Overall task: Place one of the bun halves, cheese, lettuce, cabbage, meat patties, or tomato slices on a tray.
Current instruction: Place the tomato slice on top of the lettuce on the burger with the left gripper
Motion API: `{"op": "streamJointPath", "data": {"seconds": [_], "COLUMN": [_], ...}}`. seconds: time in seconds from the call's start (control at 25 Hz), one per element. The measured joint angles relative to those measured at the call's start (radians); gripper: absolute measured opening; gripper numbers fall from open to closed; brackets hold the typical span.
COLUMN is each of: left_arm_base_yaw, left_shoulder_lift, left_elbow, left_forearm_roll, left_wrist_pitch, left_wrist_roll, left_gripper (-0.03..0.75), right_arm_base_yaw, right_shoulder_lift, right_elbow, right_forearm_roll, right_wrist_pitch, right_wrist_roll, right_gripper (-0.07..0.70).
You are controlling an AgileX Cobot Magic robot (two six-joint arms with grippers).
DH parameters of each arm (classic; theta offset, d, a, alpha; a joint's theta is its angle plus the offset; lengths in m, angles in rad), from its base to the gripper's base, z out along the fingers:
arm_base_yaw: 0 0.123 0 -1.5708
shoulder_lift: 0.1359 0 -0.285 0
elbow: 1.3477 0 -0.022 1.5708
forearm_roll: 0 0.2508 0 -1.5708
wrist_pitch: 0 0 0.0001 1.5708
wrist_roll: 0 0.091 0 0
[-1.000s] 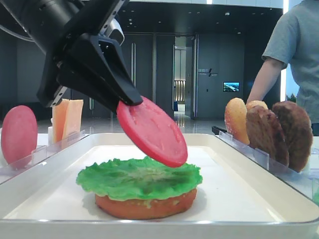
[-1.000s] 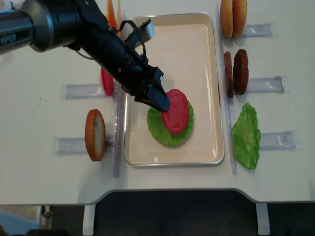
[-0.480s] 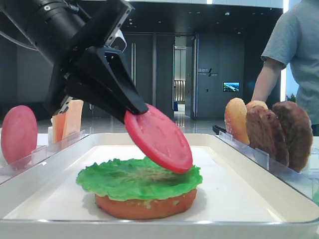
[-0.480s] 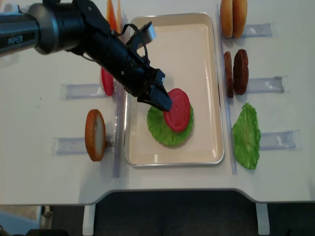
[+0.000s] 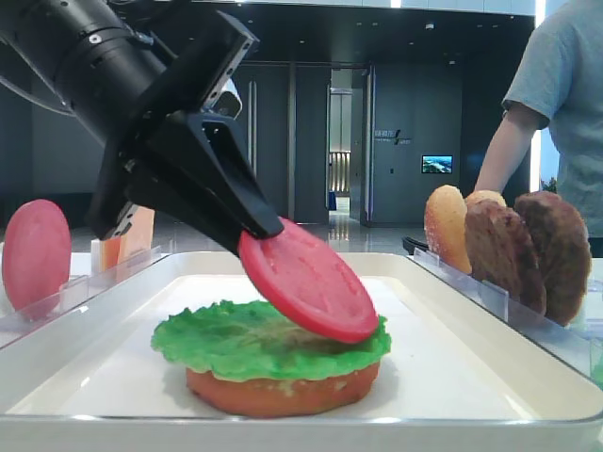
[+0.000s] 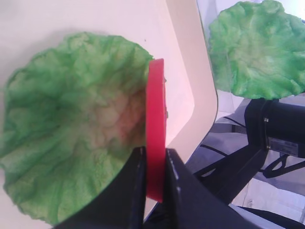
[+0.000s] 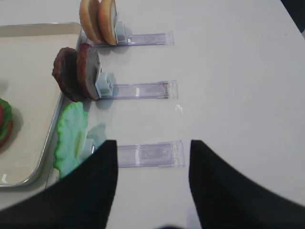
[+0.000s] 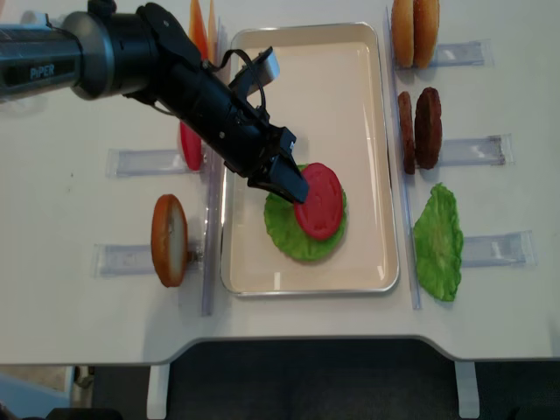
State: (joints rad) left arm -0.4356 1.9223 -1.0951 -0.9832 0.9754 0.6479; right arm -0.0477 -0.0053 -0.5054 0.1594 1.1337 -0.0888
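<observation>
Low front view: the left gripper (image 5: pixel 252 226), black, reaches down from the upper left with its fingers clamped on the rim of a tomato slice (image 5: pixel 308 280). The slice is tilted, its lower edge resting on a green lettuce leaf (image 5: pixel 247 341) that covers a bun half (image 5: pixel 283 394) in the white tray (image 5: pixel 452 311). A second tomato slice (image 5: pixel 35 253) stands upright in a clear rack at left, with cheese slices (image 5: pixel 121 247) behind it. At right, buns (image 5: pixel 446 227) and meat patties (image 5: pixel 537 252) stand on edge, and a person in a grey shirt (image 5: pixel 565 104) stands behind them.

Right wrist view: the right gripper (image 7: pixel 152 181) hovers over the white surface (image 7: pixel 238 86), its two dark fingers set apart with nothing between them. Beyond it lie clear racks (image 7: pixel 148 154), a spare lettuce leaf (image 7: pixel 71 136), two patties and two buns.

Left wrist view: the red slice is seen edge-on between the two dark fingers (image 6: pixel 131 191), upright over the lettuce, near the tray's rim.

Overhead view: the left arm crosses from the upper left; the held slice lies over the right part of the lettuce, in the lower middle of the tray. One bun half (image 8: pixel 169 240) stands in a rack left of the tray.
</observation>
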Motion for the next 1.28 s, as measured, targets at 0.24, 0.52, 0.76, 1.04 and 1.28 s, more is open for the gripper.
{"op": "streamJointPath", "data": {"seconds": [0.24,0.52,0.76,1.04,1.28], "left_arm_base_yaw": [0.000,0.000,0.000,0.001,0.002], "left_shoulder_lift": [0.000,0.001,0.002,-0.004,-0.043], "left_elbow": [0.000,0.000,0.000,0.000,-0.025], "left_forearm_roll": [0.021,0.032,0.038,0.086,0.155], "left_wrist_pitch": [-0.008,-0.009,-0.008,-0.003,0.001], "left_wrist_roll": [-0.032,-0.056,-0.099,-0.173,-0.246], "left_gripper": [0.061,0.268,0.486,0.525,0.526], "right_arm_base_yaw": [0.000,0.000,0.000,0.000,0.000], "right_shoulder_lift": [0.000,0.000,0.000,0.000,0.000], "right_elbow": [0.000,0.000,0.000,0.000,0.000], "right_forearm_roll": [0.000,0.000,0.000,0.000,0.000], "right_wrist_pitch": [0.000,0.000,0.000,0.000,0.000], "right_wrist_roll": [0.000,0.000,0.000,0.000,0.000], "right_gripper": [0.342,0.342,0.342,0.342,0.342]}}
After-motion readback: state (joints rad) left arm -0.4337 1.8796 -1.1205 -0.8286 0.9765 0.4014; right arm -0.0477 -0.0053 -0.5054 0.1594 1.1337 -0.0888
